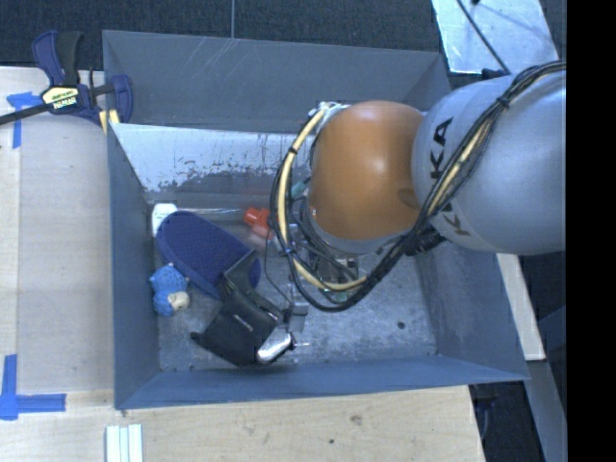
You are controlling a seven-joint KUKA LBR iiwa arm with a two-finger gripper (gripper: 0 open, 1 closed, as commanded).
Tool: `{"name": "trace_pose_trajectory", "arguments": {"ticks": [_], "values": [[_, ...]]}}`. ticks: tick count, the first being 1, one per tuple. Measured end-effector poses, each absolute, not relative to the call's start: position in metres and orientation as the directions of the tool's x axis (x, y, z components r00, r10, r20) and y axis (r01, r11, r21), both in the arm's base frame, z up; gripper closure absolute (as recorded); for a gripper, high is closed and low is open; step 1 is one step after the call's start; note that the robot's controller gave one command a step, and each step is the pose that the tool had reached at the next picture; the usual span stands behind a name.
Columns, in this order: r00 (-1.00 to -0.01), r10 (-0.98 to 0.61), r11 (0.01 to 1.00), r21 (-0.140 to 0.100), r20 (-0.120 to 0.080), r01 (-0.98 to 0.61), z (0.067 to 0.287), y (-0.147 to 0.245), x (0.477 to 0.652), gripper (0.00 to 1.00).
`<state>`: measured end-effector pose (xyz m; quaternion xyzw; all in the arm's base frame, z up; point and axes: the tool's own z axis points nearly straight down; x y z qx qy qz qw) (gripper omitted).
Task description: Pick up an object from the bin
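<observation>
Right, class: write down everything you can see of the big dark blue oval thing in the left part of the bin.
The dark blue oval thing looks flat, rounded and matte, perhaps foam or cloth. It lies on the floor of the bin, its long axis slanting from upper left to lower right. A white thing sits at its upper end, a small light blue lump lies against its lower left edge, and a black thing overlaps its lower right end.

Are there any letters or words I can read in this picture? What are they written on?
"KA", and lower down "K": black letters on the grey arm. Cables cross the middle of the word, so it cannot be read whole.
Blue oval thing and black thing in the bin: no writing that can be read.
</observation>
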<state>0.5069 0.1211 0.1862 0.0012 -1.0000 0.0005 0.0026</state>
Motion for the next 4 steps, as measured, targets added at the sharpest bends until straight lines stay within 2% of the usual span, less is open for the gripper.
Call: {"name": "trace_pose_trajectory", "arguments": {"ticks": [1, 2, 3, 4], "values": [[-0.988, -0.149, 0.989, 0.018, -0.025, -0.150, 0.076, 0.202, 0.496, 0.00], [-0.991, -0.136, 0.991, 0.005, -0.008, -0.136, 0.071, 0.192, 0.493, 1.00], [-0.987, -0.161, 0.987, 0.001, -0.012, -0.161, 0.230, 0.175, 0.514, 1.00], [-1.000, 0.008, 1.000, -0.001, 0.002, 0.008, 0.152, 0.193, 0.518, 1.00]]}}
